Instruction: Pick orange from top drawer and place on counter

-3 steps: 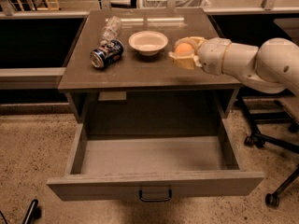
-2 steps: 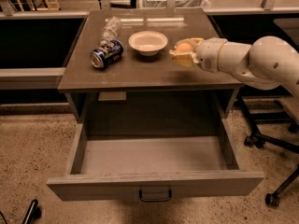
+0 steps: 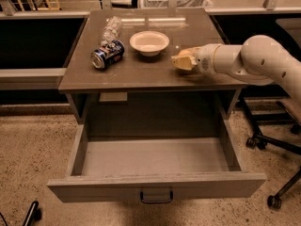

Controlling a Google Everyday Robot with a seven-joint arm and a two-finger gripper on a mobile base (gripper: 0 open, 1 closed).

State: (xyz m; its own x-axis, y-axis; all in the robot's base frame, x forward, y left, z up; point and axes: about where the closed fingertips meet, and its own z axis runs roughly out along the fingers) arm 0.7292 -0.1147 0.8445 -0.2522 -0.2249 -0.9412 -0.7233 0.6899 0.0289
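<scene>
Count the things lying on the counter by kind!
Can: 1
Bottle: 1
Bowl: 1
Total: 3
The gripper is over the counter, on its right side.

I see my white arm [image 3: 256, 60] with its cream gripper [image 3: 182, 60] over the grey-brown counter [image 3: 141, 74], near a blue can [image 3: 107, 54] and a white bowl [image 3: 149, 42].

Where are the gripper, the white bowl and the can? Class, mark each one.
gripper [image 3: 181, 60]: camera view, its tip, over the right side of the counter [image 3: 141, 75].
white bowl [image 3: 149, 42]: camera view, its inner floor.
can [image 3: 107, 54]: camera view, middle of its side; it lies tipped over.
</scene>
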